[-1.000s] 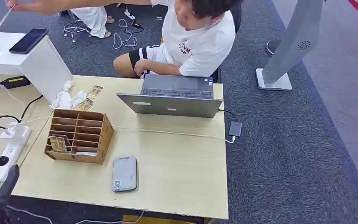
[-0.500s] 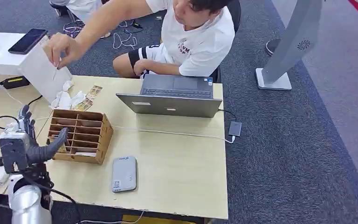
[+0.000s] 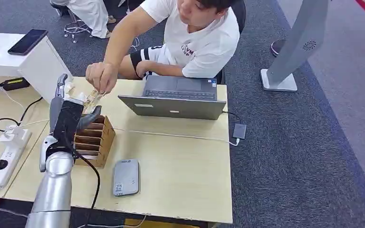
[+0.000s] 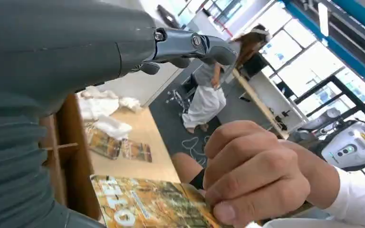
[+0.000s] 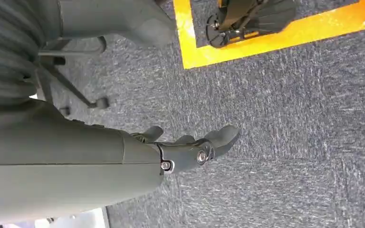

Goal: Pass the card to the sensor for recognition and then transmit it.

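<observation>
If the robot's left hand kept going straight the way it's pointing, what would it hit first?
Most likely the card that the person's hand holds just ahead of the left hand, above the wooden organizer. Depth is hard to judge, so contact isn't certain.

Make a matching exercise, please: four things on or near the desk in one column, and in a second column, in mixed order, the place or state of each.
Things:
1. card
2. grey reader
3. laptop
4. black phone

Places or states:
A. lies on the white stand beside the desk
B. lies flat near the desk's front edge
C. stands open before the seated person
D. pinched in the person's hand, close to the robot's left hand

Pairs: 1-D, 2-B, 3-C, 4-A
</observation>
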Controlling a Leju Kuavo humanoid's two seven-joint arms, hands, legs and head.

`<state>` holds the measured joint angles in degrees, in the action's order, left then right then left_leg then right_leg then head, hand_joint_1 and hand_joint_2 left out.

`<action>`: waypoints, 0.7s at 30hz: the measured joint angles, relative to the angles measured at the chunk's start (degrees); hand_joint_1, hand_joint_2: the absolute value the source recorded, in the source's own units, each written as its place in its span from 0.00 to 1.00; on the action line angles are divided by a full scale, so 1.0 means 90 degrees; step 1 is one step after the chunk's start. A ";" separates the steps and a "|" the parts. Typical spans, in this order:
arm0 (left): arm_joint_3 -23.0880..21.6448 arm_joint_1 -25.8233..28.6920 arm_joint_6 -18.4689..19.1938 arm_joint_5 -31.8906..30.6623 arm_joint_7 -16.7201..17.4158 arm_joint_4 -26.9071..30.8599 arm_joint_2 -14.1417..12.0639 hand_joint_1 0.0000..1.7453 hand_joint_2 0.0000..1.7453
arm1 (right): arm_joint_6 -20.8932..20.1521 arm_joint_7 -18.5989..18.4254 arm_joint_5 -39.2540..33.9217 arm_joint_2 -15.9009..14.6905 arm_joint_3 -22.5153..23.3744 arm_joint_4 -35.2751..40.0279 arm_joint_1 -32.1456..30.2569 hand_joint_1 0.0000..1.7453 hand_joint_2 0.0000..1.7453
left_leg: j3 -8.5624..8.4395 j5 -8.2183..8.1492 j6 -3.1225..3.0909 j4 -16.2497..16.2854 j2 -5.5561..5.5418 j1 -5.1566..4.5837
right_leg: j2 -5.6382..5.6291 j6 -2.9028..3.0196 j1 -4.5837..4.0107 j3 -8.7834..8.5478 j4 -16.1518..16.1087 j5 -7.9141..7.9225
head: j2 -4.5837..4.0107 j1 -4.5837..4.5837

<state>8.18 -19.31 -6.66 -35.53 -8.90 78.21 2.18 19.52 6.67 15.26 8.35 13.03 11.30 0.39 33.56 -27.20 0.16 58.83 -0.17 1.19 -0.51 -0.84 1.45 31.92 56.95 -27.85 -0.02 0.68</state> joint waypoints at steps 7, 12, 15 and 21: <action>-0.0792 -0.0416 -0.0605 -0.1168 0.0371 -0.0173 -0.0442 0.00 1.00 | -0.0056 -0.0160 0.0294 0.0002 -0.0161 -0.0024 0.0015 0.00 1.00 | 0.0000 0.0000 0.0000 0.0000 0.0000 0.0000 | -0.0001 0.0000 0.0000 0.0002 0.0001 0.0000 | 0.0000 -0.0002; -0.1312 -0.0681 -0.1042 -0.2035 0.0643 -0.0207 -0.0755 0.00 1.00 | -0.0066 -0.0296 0.0539 0.0005 -0.0272 -0.0032 0.0020 0.00 1.00 | 0.0001 0.0000 0.0000 0.0000 0.0000 0.0000 | -0.0002 0.0000 0.0000 0.0002 0.0002 0.0000 | 0.0000 0.0000; -0.1641 -0.0853 -0.1278 -0.2511 0.0785 -0.0241 -0.0933 1.00 1.00 | -0.0066 -0.0362 0.0673 0.0005 -0.0357 -0.0032 0.0024 0.00 1.00 | 0.0001 0.0001 0.0000 0.0000 0.0000 0.0000 | -0.0002 0.0000 0.0000 0.0002 0.0002 0.0000 | 0.0000 0.0000; -0.2262 -0.1207 -0.1618 -0.3460 0.1028 -0.0459 -0.1212 1.00 1.00 | -0.0046 -0.0588 0.1003 0.0049 -0.0522 -0.0034 0.0035 0.00 1.00 | 0.0001 0.0001 0.0000 0.0000 -0.0001 0.0000 | -0.0001 0.0000 0.0000 0.0001 0.0003 0.0000 | 0.0000 0.0000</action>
<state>-12.18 -30.17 -21.22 -66.67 0.35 74.07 -8.72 19.10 1.37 24.29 8.79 8.33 10.99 0.70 33.58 -27.19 0.16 58.83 -0.18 1.20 -0.52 -0.84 1.45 31.93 56.97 -27.85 -0.02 0.68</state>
